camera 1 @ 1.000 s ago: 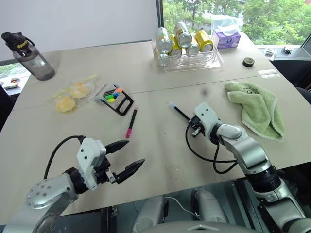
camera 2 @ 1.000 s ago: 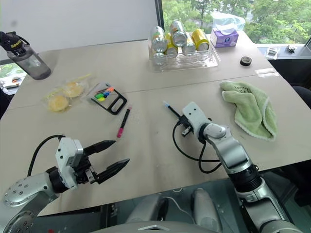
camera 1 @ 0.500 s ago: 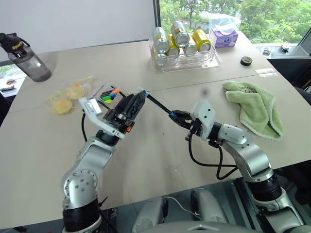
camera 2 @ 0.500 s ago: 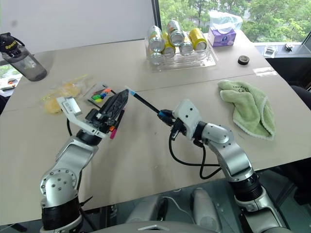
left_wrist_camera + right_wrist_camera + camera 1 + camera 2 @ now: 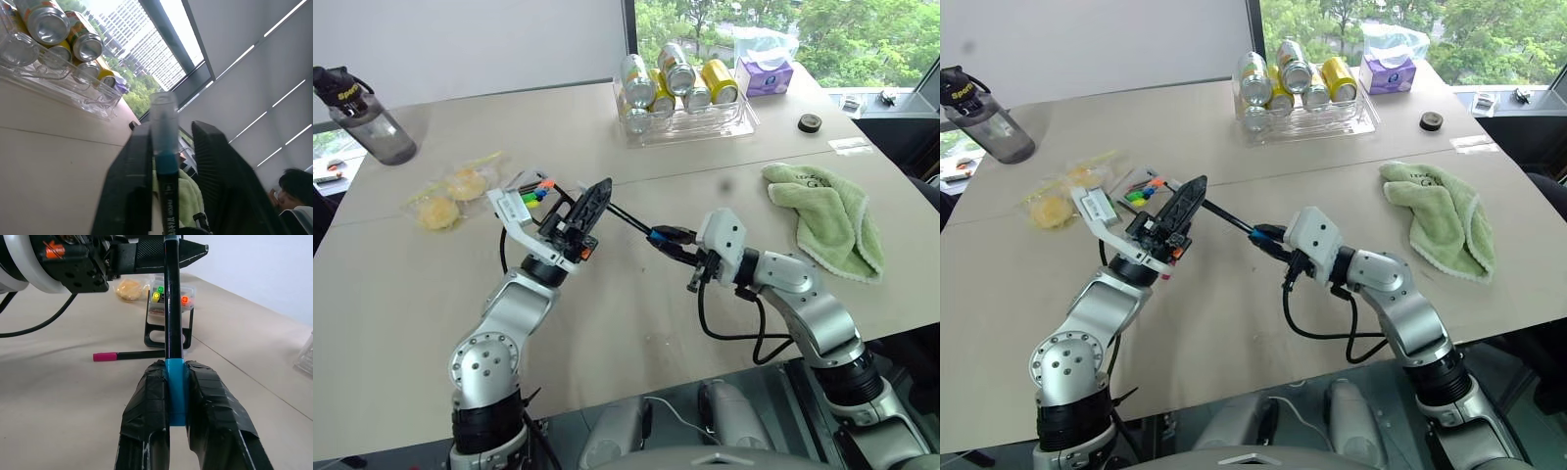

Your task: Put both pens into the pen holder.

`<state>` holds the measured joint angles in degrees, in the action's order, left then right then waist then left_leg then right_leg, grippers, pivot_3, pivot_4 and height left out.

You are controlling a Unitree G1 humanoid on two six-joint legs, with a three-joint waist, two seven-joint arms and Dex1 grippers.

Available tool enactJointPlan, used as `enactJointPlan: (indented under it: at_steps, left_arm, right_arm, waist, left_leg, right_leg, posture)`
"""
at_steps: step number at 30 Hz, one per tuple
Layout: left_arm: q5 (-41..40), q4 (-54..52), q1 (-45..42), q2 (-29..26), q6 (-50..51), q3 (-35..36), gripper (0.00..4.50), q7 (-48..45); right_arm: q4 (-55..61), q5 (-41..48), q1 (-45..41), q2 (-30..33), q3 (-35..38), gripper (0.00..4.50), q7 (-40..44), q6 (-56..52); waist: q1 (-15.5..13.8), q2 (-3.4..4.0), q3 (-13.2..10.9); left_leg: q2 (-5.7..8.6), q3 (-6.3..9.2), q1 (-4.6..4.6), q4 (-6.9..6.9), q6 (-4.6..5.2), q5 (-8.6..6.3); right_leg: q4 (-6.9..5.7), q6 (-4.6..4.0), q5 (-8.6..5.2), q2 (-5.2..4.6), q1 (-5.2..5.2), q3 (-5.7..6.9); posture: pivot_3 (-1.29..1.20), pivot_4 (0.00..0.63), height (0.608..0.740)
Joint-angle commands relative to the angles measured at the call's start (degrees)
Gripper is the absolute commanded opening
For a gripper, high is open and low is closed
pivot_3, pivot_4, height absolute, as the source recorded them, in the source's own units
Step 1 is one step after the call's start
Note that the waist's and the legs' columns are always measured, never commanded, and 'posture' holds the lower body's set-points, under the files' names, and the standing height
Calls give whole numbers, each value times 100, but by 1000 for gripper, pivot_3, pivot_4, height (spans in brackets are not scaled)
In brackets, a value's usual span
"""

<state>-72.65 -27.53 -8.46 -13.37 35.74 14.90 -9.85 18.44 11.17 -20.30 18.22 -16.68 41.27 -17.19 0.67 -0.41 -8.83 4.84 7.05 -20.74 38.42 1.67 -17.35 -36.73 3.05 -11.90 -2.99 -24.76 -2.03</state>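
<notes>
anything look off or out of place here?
One oddity: both tools are at the same blue-ended pen in mid-air, left tool open around one end, right tool gripping the other. The pink-ended pen lies on the table beside the pen holder.

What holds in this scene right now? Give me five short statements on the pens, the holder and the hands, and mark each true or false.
1. Both hands grip the blue-ended pen at once. False: only the right hand grips it.
2. The pink-ended pen stands in the pen holder. False: it lies flat on the table.
3. The right hand is clamped on a blue end of the pen. True.
4. The left hand is open. True: it is open around the pen's other end.
5. The blue-ended pen rests on the green towel. False: it is held off the table.
</notes>
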Motion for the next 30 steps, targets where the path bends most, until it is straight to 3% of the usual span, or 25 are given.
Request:
enactJointPlan:
  at_steps: [1,2,4,7,11,20,25,30]
  left_arm:
    - [-123,-163,33,-102,1,-40,0,-147]
    - [-92,-172,44,-143,-11,-23,0,-170]
    - [21,-185,51,-226,-48,-16,0,-217]
    - [1417,-464,37,-803,-530,-259,0,-728]
    - [2833,-593,-109,-1396,-1059,-534,0,-939]
    - [7744,-339,-342,-3130,-3218,-1855,0,-870]
    - [9180,65,-481,-3183,-3655,-1954,0,-485]
    - [9803,442,-441,-3151,-3981,-1750,0,-297]
  right_arm:
    - [24,49,-68,50,63,989,51,-1]
    - [24,56,-65,46,68,1158,43,-27]
    - [19,76,-45,31,89,2098,16,-31]
    - [-70,209,88,167,375,3505,33,7]
    - [-184,606,200,466,910,3505,206,-160]
    - [-144,2245,526,1344,2163,3505,1416,-519]
    - [-33,2622,537,1486,2274,3505,1568,-685]
    - [4,2785,420,1485,2271,3505,1500,-785]
  waist:
    - [0,0,0]
    - [-2,0,0]
    - [0,0,0]
    - [-1,1,0]
    - [-32,0,-2]
    - [-6,7,-11]
    - [-15,5,-12]
    - [-22,5,-12]
  left_leg:
    - [0,-1,0,0,0,0]
    - [0,0,0,0,0,0]
    - [0,-1,1,0,0,0]
    - [0,-1,1,-2,-1,0]
    - [3,-5,-1,-2,0,0]
    - [0,-14,0,-20,2,-1]
    - [-3,-7,-3,-24,3,-2]
    - [-2,-4,-8,-21,7,-4]
  right_leg:
    - [0,0,0,0,0,-1]
    - [0,0,0,0,0,0]
    - [0,0,0,0,0,-1]
    - [0,-1,0,1,-1,-1]
    - [4,0,0,0,0,-4]
    - [16,0,0,0,-3,-16]
    - [19,0,0,-3,-3,-16]
    - [20,1,0,-7,-4,-14]
  posture:
    - [0,150,739]
    - [0,150,739]
    - [0,150,739]
    - [0,150,739]
    - [0,150,739]
    - [0,150,739]
    - [0,150,739]
    - [0,150,739]
